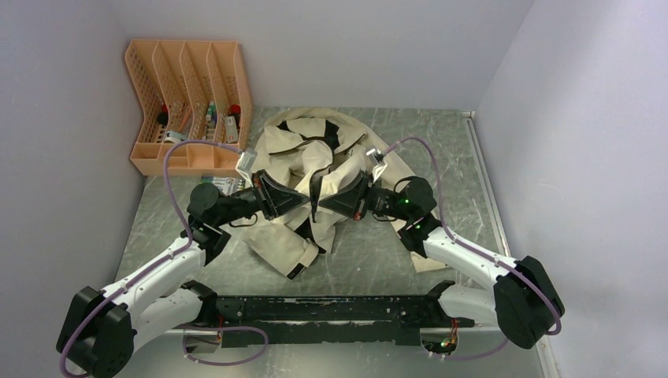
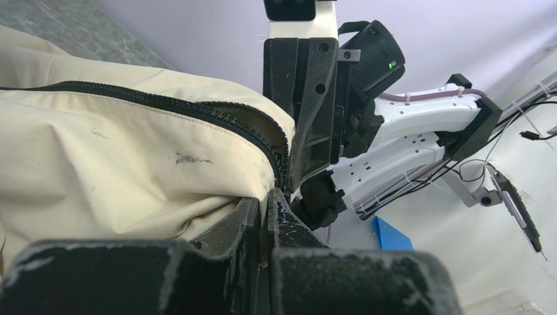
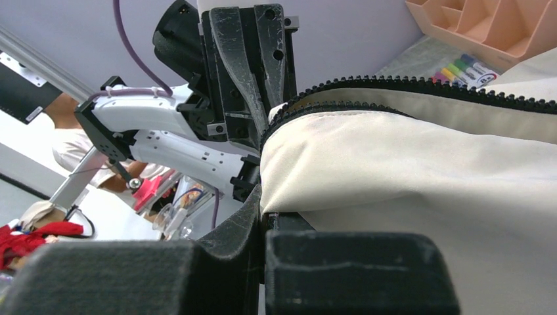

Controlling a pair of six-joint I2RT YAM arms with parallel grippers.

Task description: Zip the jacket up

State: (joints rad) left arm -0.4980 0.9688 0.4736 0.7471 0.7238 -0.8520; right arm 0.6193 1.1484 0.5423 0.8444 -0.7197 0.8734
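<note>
Top external: shows jacket [image 1: 277, 240] crumpled on middle of tabletop [image 1: 370, 260], near organizer [image 1: 189, 102] at far left corner. Finds left pincer [image 1: 306, 203] and right pincer [image 1: 327, 206] almost tip to tip over jacket's near half, each clamped on cream fabric.

Left wrist: looks along left pincer [image 2: 268, 207], squeezed nearly closed on jacket's edge beside zipper [image 2: 164, 105]. Sees two dark rows of teeth parted, running back along top of fold. Catches right pincer [image 2: 299, 164] close ahead, pressed against same fold.

Right wrist: shows right pincer [image 3: 263, 210] pinched tight on cream fabric beneath teeth. Places left pincer [image 3: 261, 121] directly opposite, fingers narrowed onto zipper's end. Glimpses organizer at upper right.
</note>
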